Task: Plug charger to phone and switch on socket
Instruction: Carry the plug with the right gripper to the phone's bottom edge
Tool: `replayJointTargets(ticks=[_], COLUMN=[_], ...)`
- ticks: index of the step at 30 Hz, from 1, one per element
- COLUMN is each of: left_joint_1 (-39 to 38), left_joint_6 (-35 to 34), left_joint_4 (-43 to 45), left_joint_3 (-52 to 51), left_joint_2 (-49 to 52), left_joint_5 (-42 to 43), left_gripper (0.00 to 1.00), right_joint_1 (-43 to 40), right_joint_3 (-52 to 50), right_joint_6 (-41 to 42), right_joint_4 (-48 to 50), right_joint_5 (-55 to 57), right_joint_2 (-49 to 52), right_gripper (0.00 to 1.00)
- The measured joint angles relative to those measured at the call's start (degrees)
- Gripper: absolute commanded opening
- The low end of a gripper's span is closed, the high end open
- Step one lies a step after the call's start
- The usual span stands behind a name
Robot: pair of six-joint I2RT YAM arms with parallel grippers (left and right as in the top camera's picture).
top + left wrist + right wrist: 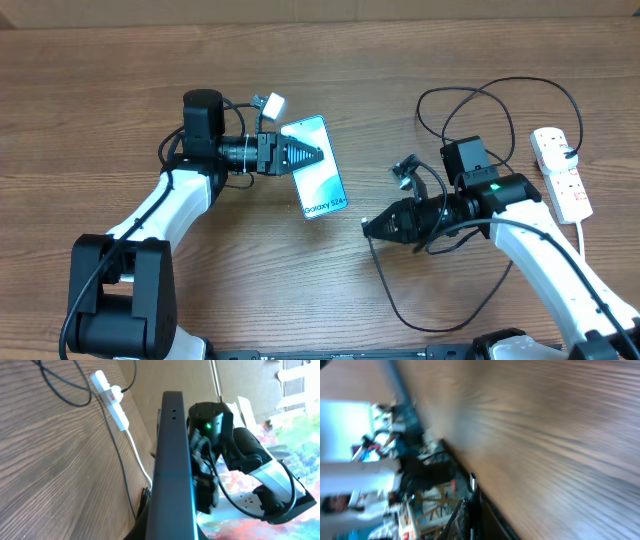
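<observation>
Plug-in step: left claw (318, 156) grips the phone (325, 186) mid-worktop (100, 100), right claw (367, 227) pinches the charger (472, 480) by its tip nearby; next I must line tip to port, socket (562, 172) not yet switched

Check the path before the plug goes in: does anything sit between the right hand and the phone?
Nothing visible. Overhead, only bare table separates the right hand, pinching the charger, from the phone; the left hand grips it from the other side.
</observation>
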Motion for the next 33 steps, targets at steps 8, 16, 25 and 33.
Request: replayJointTargets(ticks=[8, 16, 25, 33], left_joint_1=[0.00, 0.00, 0.00, 0.00], left_joint_6=[-9.38, -17.97, -22.18, -22.69], left_joint_4=[11.85, 20.24, 22.84, 25.57], left_joint_3=[0.00, 0.00, 0.00, 0.00], left_joint_2=[0.00, 0.00, 0.00, 0.00], left_joint_5=[0.31, -0.15, 1.20, 2.27], left_gripper=[0.04, 0.04, 0.04, 0.04], right_joint_1=[7.41, 10.51, 10.51, 9.33], right_joint_3=[-0.07, -0.07, -0.07, -0.07], right_joint_6=[-5.60, -6.45, 2.12, 8.20], right_joint_4=[4.13, 12.31, 22.62, 25.20], right_joint_5=[-5.22, -6.67, -2.86, -1.49], right_joint_2=[-0.52, -0.52, -0.52, -0.52], right_gripper=[0.04, 0.04, 0.04, 0.04])
